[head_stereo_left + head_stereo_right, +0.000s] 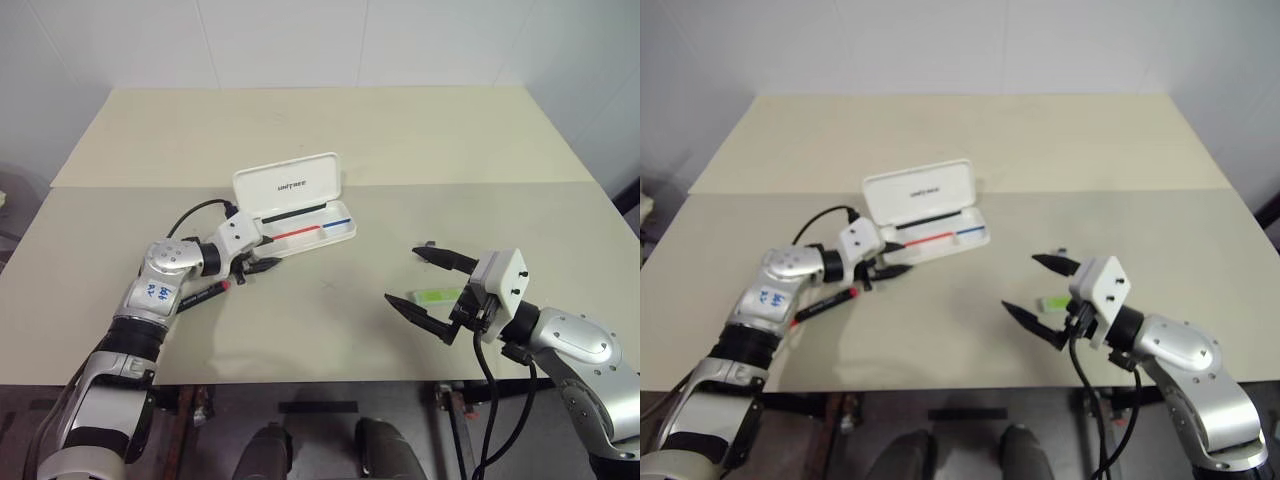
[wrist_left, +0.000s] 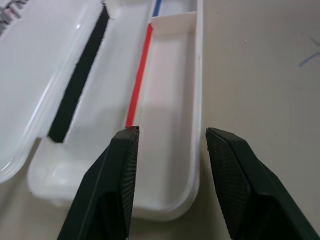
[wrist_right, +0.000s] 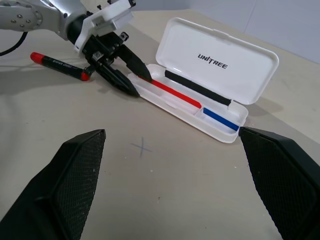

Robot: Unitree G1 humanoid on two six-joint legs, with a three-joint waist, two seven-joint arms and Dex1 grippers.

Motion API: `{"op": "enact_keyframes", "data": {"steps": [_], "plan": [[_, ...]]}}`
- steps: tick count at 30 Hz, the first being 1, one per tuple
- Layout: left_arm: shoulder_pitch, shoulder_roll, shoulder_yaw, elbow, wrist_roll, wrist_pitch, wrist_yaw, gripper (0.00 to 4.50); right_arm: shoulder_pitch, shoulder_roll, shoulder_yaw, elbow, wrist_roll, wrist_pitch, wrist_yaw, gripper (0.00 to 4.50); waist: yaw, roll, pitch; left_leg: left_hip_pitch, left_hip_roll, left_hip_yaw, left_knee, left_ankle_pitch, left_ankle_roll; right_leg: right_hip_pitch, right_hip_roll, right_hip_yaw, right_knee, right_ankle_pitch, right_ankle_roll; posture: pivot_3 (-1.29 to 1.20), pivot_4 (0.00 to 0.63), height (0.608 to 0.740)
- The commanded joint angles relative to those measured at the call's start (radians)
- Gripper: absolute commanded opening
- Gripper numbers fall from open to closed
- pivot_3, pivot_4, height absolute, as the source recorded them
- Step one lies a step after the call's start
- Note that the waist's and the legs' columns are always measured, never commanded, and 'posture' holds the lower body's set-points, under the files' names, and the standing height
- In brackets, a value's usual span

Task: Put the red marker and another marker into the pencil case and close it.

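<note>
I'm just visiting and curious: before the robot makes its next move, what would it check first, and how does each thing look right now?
1. Pencil case lid open: ok.
2. Red marker in the case: not ok, it lies on the table.
3. Green marker in the case: not ok, also on the table.
4. Left gripper empty, jaws apart at the case's end: ok.
5. Right gripper jaws wide, holding nothing: ok.

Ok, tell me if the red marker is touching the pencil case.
Apart. Right wrist view: the red marker lies clear of the pencil case, with the left claw between them.
</note>
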Motion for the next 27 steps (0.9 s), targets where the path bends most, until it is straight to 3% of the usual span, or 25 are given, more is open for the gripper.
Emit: {"op": "enact_keyframes", "data": {"steps": [1, 13, 17, 21, 27], "plan": [[-0.017, -0.004, -0.015, 0.007, 0.015, -0.02, -0.015, 2.2, -0.003, -0.007, -0.027, -0.032, 0.004, -0.006, -0.01, 4.5, -0.002, 0.0, 0.0, 0.0, 0.0, 0.0, 0.0, 0.0, 0.0, 0.0, 0.0, 0.0, 0.0, 0.0, 0.0, 0.0, 0.15, 0.74], [-0.054, -0.05, -0.087, 0.085, 0.123, 0.061, 0.062, 2.2, -0.037, 0.0, -0.019, -0.037, 0.008, -0.002, -0.03, 4.5, 0.013, 0.0, 0.0, 0.002, -0.003, -0.001, 0.003, 0.002, 0.002, 0.003, -0.001, 0.0, 0.002, 0.002, 0.002, 0.0, 0.15, 0.74], [-0.07, -0.054, -0.11, 0.101, 0.138, 0.075, 0.054, 1.35, -0.051, -0.001, -0.019, -0.037, 0.01, 0.0, -0.032, 4.5, 0.02, 0.0, 0.0, 0.002, -0.005, -0.001, 0.003, 0.006, 0.003, 0.005, -0.002, 0.0, 0.001, 0.006, 0.003, 0.0, 0.15, 0.74], [-0.069, -0.058, -0.118, 0.101, 0.142, 0.072, 0.041, 0.06, -0.056, -0.002, -0.021, -0.037, 0.011, 0.002, -0.032, 4.5, 0.017, 0.0, 0.0, 0.002, -0.005, -0.001, 0.002, 0.01, 0.003, 0.005, -0.002, 0.001, 0.0, 0.011, 0.004, 0.0, 0.15, 0.74], [-0.046, -0.061, -0.124, 0.069, 0.131, 0.069, -0.002, 0.03, -0.059, -0.001, -0.021, -0.039, 0.014, 0.004, -0.033, 4.5, 0.012, 0.0, 0.0, 0.002, -0.005, -0.003, 0.0, 0.011, 0.002, 0.004, -0.002, 0.001, -0.001, 0.011, 0.004, 0.0, 0.15, 0.74]]}}
